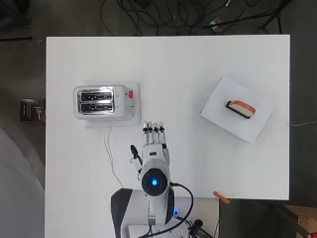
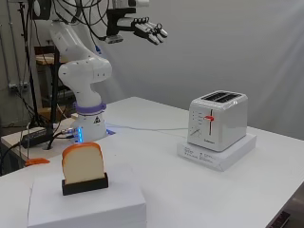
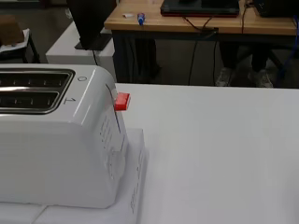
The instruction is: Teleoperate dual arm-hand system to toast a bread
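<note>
High above the table, the black and white hand (image 2: 142, 26) hangs released, well apart from the orange-crusted bread slice (image 2: 82, 163) (upright in a black holder (image 2: 85, 185)); the glossy white toaster (image 2: 217, 119) sits nearer.

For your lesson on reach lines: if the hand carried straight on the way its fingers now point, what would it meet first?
Probably nothing: the hand is held high, fingers straight and roughly level, apparently passing beside the toaster. Depth is uncertain.

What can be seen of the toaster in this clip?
The toaster is a white, glossy, rounded box with a shiny metal top plate holding two long slots, both empty. A red lever sits high in its slot on one end face, which also carries small markings. It stands upright on a flat white box on the table, its cord trailing toward the arm's base. Nothing else touches it.
</note>
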You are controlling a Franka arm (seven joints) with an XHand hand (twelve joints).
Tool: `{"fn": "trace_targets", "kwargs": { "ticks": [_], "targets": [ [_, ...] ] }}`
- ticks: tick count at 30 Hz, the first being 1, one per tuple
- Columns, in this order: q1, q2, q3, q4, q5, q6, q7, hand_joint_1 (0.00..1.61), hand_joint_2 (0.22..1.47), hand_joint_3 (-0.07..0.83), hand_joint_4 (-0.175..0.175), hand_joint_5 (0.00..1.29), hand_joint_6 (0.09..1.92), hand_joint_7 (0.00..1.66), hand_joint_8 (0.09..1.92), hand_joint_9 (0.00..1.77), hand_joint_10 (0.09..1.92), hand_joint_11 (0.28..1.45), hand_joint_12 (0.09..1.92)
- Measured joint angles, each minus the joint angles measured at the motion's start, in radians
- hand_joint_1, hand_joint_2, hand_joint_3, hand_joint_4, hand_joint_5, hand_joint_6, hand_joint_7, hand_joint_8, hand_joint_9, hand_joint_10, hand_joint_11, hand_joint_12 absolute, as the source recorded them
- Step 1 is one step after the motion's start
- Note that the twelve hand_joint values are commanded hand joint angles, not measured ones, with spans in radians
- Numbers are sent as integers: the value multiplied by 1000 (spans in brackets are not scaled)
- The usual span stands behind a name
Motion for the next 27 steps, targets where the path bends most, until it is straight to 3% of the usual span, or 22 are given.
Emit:
{"fn": "trace_targets", "kwargs": {
  "ticks": [5, 9, 16, 21, 27],
  "targets": [
    [11, -202, -50, 14, 4, -26, -90, 178, 1200, -3, -90, 247, 87, 370, 87, 438, 87, 360, 87],
    [5, -226, -109, 57, -11, -53, -122, 172, 1183, -8, -33, 282, 87, 358, 87, 436, 87, 367, 87],
    [-32, 40, -250, 149, -85, -80, -173, 177, 1162, -9, 9, 280, 87, 353, 87, 461, 87, 419, 87],
    [-65, 170, -337, 250, -92, -82, -234, 220, 1089, -17, 8, 290, 87, 364, 87, 478, 87, 442, 87],
    [-142, 537, -446, 378, -93, -98, -294, 227, 1044, -10, 26, 307, 87, 378, 87, 466, 87, 444, 87]
  ]
}}
